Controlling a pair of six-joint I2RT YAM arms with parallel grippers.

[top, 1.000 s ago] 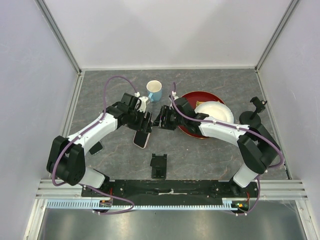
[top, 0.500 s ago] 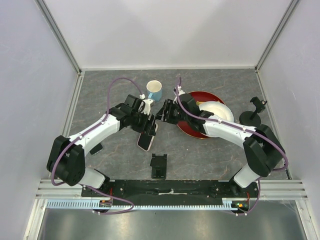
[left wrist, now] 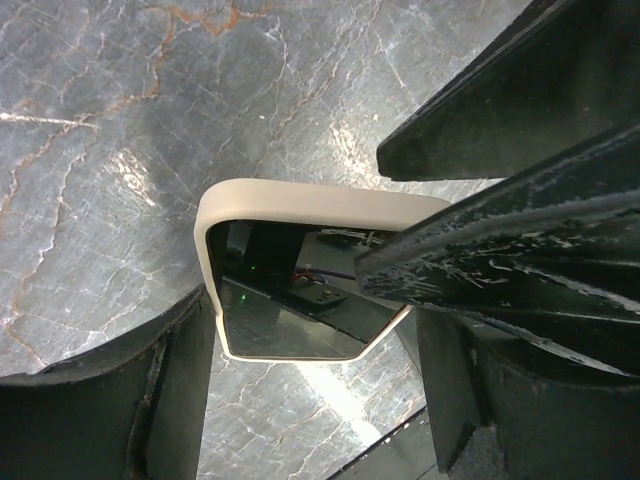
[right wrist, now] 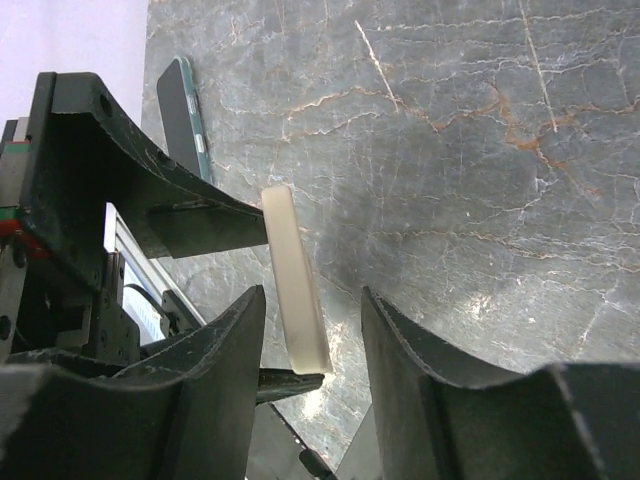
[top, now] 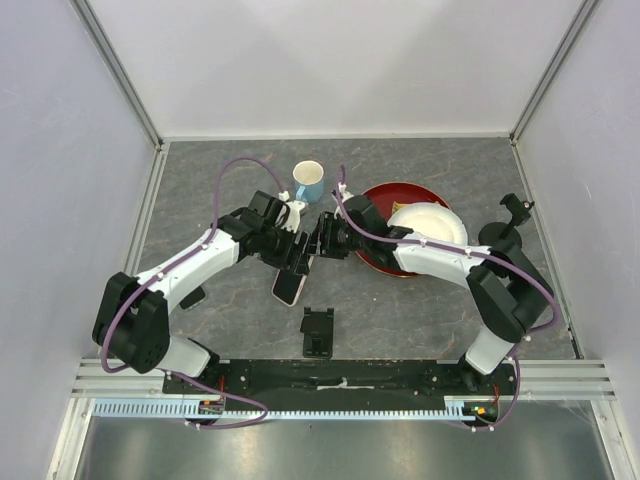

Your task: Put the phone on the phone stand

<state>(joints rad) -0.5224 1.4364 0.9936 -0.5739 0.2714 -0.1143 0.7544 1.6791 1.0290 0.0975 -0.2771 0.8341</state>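
The left gripper [top: 293, 262] is squeezing the phone [top: 287, 290] by its long sides and seems to be holding it up off the table [top: 420, 300]. The phone's long way is running from 1 o'clock to 7 o'clock. The right gripper [top: 320, 240] is hovering with fingers apart around the far end, not pinching. The phone stand [top: 318, 331] is sitting near, at 5 o'clock from the phone, so the left arm is looking best placed.
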